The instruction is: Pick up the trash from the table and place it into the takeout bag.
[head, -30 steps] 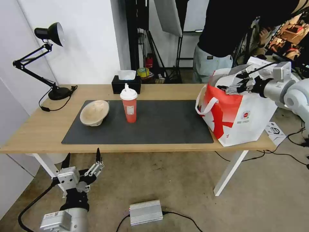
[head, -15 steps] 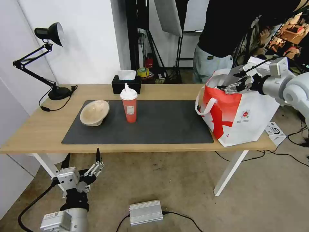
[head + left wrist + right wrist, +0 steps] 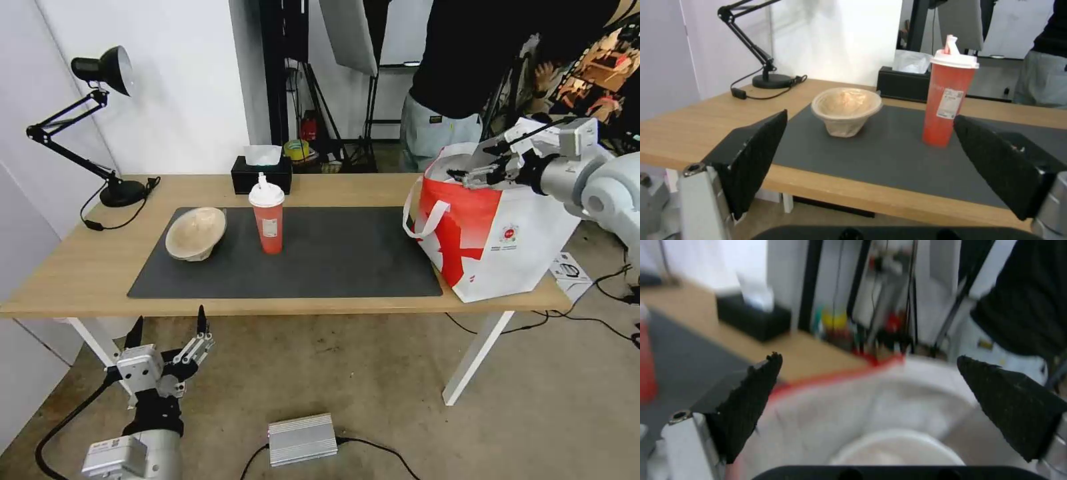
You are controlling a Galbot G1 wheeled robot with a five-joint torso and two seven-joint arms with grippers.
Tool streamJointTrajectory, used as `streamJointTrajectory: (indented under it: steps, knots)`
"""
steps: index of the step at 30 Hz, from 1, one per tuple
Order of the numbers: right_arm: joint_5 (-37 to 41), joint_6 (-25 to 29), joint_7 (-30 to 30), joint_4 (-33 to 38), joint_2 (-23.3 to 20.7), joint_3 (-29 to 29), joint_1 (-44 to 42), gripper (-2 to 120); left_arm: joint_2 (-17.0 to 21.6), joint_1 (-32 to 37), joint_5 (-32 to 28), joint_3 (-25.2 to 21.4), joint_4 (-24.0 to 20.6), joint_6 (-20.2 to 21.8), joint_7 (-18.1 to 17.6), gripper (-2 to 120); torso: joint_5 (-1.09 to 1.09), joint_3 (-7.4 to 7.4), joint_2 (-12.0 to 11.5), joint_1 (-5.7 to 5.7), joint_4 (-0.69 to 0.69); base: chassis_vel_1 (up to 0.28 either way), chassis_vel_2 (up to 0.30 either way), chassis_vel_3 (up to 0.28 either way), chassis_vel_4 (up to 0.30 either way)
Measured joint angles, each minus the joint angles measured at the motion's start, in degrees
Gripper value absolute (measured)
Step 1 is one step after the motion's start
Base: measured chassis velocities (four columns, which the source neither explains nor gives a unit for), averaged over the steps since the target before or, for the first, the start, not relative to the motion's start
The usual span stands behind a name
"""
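The right claw is hanging wide open and empty over the takeout bag, where a white bowl is lying inside. It should be lifting straight up, clearing rim and strap handles. The left claw is waiting open, empty, in front of the table.

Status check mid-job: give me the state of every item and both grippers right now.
right gripper: open, empty, above the bag's mouth
left gripper: open, empty, in front of the table edge
takeout bag: upright, open
white round bowl: inside the bag
red drink cup: upright, lidded, on the mat
beige pulp bowl: upright, on the mat
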Motion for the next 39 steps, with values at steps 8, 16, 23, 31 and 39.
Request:
streamJointTrajectory:
  steps: [8, 16, 23, 31, 39]
  knots:
    - [2.6, 10.3, 12.1, 8.2, 1.4, 5.0, -8.6, 100, -0.2, -0.1, -0.1, 0.2, 0.0, 0.0, 0.0, 100, 0.0, 0.0, 0.0, 0.0, 0.0, 0.0, 0.0, 0.0, 0.0]
    - [-0.7, 21.3, 24.2, 17.6, 4.7, 8.3, -21.0, 100, 0.1, -0.2, -0.1, 0.1, 0.2, 0.0, 0.0, 100, -0.01, -0.01, 0.0, 0.0, 0.0, 0.0, 0.0, 0.0, 0.0]
    - [-5.8, 27.7, 30.2, 23.5, 7.8, 9.8, -30.3, 100, 0.1, -0.2, -0.1, 0.0, 0.2, 0.0, 0.0, 100, 0.0, 0.0, 0.0, 0.0, 0.0, 0.0, 0.0, 0.0, 0.0]
    - [-16.4, 32.5, 36.8, 30.9, 13.2, 10.9, -46.1, 100, -0.5, -0.2, -0.1, -0.1, 0.2, 0.0, -0.1, 100, 0.0, -0.01, 0.0, -0.01, -0.01, 0.0, 0.0, 0.0, 0.0]
    - [-19.5, 33.9, 39.9, 33.7, 17.8, 8.6, -53.4, 100, -0.5, 0.0, 0.3, -0.4, 0.2, -0.4, -0.1, 100, 0.0, 0.0, 0.0, 0.0, 0.01, 0.0, 0.0, 0.0, 0.0]
